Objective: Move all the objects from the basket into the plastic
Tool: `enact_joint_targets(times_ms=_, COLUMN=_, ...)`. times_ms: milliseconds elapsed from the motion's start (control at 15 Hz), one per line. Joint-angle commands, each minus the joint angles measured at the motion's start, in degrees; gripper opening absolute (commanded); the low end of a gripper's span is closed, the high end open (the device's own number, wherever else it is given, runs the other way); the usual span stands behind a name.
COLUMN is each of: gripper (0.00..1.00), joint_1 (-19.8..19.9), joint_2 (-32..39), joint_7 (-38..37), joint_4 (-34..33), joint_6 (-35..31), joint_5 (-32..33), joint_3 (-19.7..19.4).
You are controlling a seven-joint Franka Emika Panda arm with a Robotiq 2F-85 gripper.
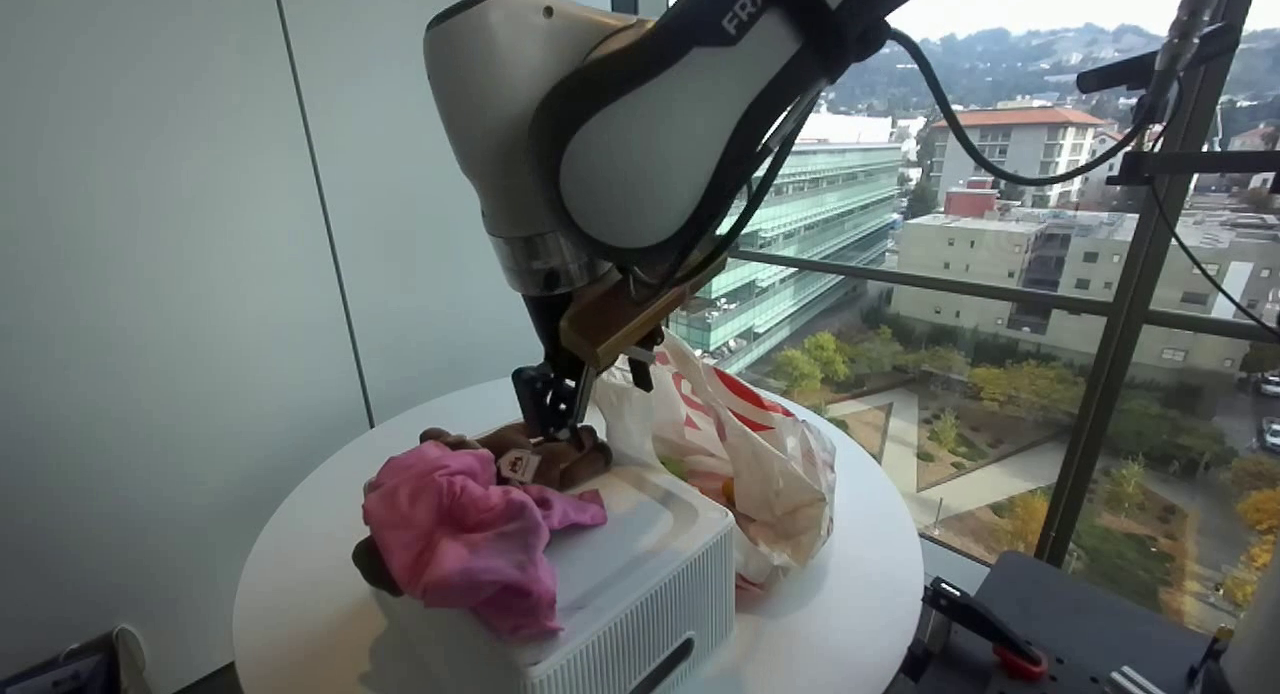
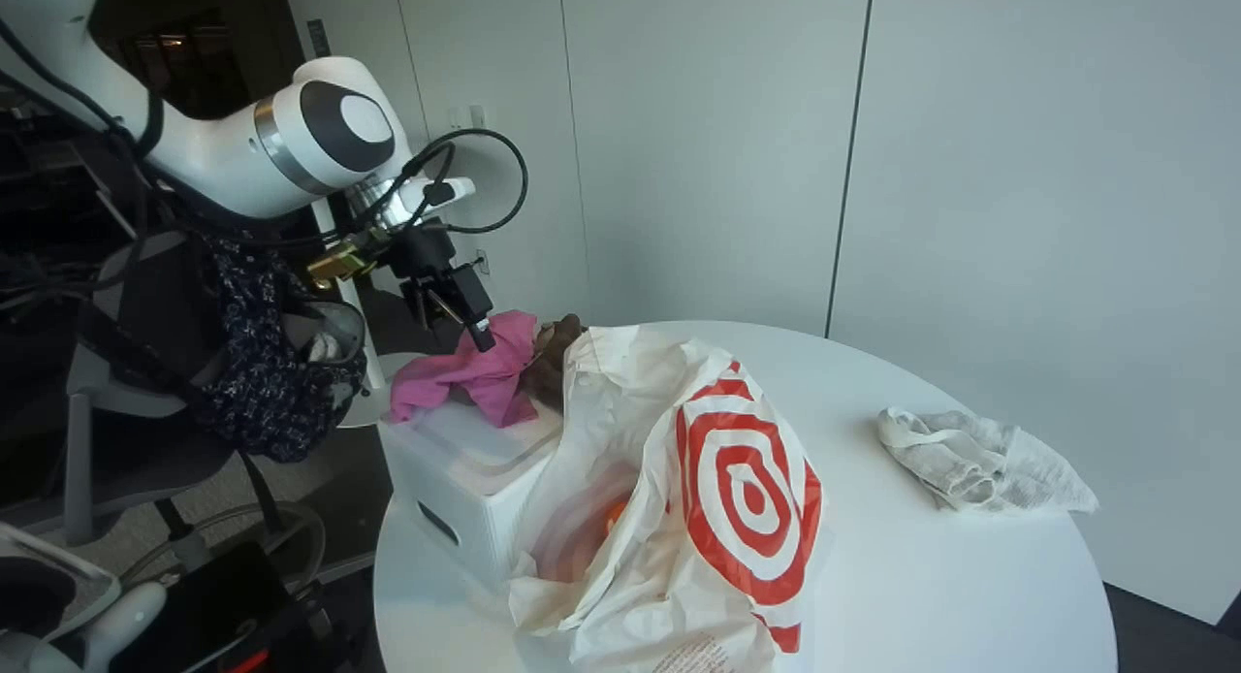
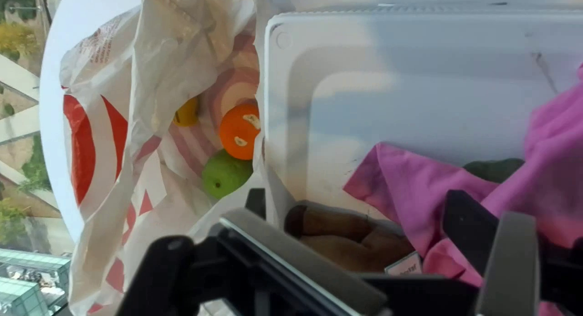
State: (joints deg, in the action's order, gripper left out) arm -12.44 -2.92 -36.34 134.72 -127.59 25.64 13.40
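The basket is a white ribbed box [image 1: 640, 574] with a slot handle. On its top face [image 3: 350, 102] lie a brown plush toy [image 1: 570, 462] with a tag, a pink cloth [image 1: 460, 534] and a dark green thing [image 3: 494, 169], mostly under the cloth. The white plastic bag [image 2: 640, 576] with red rings stands open against the box. It holds an orange thing [image 3: 239, 133], a green round thing [image 3: 225, 175] and a yellow thing [image 3: 186, 113]. My gripper [image 3: 357, 209] is open above the plush and the cloth's edge, fingers wide apart. Contact cannot be told.
Box and bag stand on a round white table [image 2: 921, 576]. A crumpled whitish mesh cloth [image 2: 984, 460] lies toward the table's far edge from the bag. A pale wall [image 1: 200, 274] and a large window border the table. A chair with a dark backpack [image 2: 276, 363] stands beside it.
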Motion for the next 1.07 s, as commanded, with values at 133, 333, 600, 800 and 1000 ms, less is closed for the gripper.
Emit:
enact_joint_targets(times_ms=133, gripper=1.00, joint_1=-3.15, joint_2=1.28, joint_7=11.52, joint_4=-1.74, joint_6=-6.56, joint_5=-20.61, joint_3=2.39)
enact_joint_targets(times_ms=333, gripper=1.00, joint_1=-3.76, joint_2=4.45, joint_7=11.25, joint_4=0.32, joint_6=-19.19, joint_5=-22.49, joint_3=3.21)
enact_joint_targets(times_ms=600, gripper=1.00, joint_1=-4.77, joint_2=8.84, joint_7=4.45, joint_4=2.12, joint_6=-28.94, joint_5=-5.73, joint_3=1.19)
enact_joint_targets(times_ms=800, gripper=1.00, joint_1=-4.82, joint_2=11.50, joint_7=-1.03, joint_4=2.41, joint_6=-31.38, joint_5=4.11, joint_3=-0.19)
enact_joint_targets(times_ms=1000, gripper=1.00, joint_1=-5.23, joint_2=13.96, joint_7=-6.42, joint_4=2.51, joint_6=-32.93, joint_5=12.83, joint_3=-1.90)
